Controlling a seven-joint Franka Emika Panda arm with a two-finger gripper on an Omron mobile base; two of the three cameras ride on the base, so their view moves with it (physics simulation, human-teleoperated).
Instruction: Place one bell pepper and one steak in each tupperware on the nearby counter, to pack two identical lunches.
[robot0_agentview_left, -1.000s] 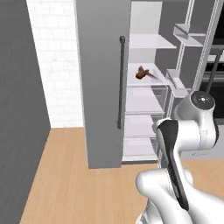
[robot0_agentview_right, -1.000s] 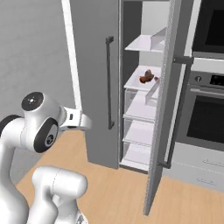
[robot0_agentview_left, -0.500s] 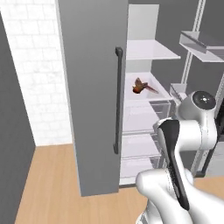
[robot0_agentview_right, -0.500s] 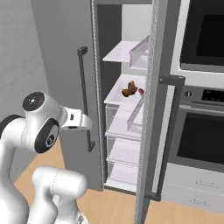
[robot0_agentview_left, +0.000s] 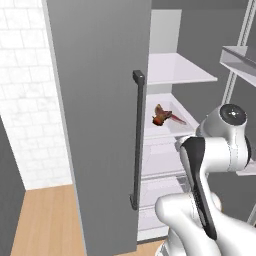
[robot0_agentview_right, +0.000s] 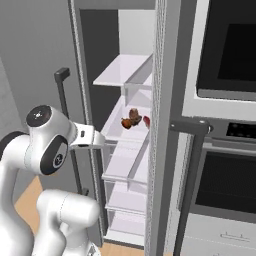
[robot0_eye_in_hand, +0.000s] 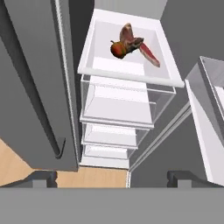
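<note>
An orange-red bell pepper (robot0_eye_in_hand: 117, 49) lies on a white fridge shelf (robot0_eye_in_hand: 131, 74) beside a brownish steak (robot0_eye_in_hand: 131, 36) and a red steak (robot0_eye_in_hand: 150, 54). The same small pile shows in the left base view as food (robot0_agentview_left: 161, 116) and in the right base view as food (robot0_agentview_right: 133, 118). My gripper (robot0_eye_in_hand: 111, 178) is open, its fingertips (robot0_eye_in_hand: 43, 177) far apart with nothing between them. It hangs in front of the open fridge, well short of the shelf. The tupperware and the counter are out of view.
The fridge's left door (robot0_agentview_left: 100, 125) with a dark vertical handle (robot0_agentview_left: 136, 140) stands shut close to the arm. The right door (robot0_agentview_right: 162, 125) carries bins. Clear drawers (robot0_eye_in_hand: 118, 105) sit below the food shelf. A wall oven (robot0_agentview_right: 230, 55) is at the right.
The whole picture has shifted: the base has driven closer to the open fridge, which now looms larger. The food on the shelf has not moved.
</note>
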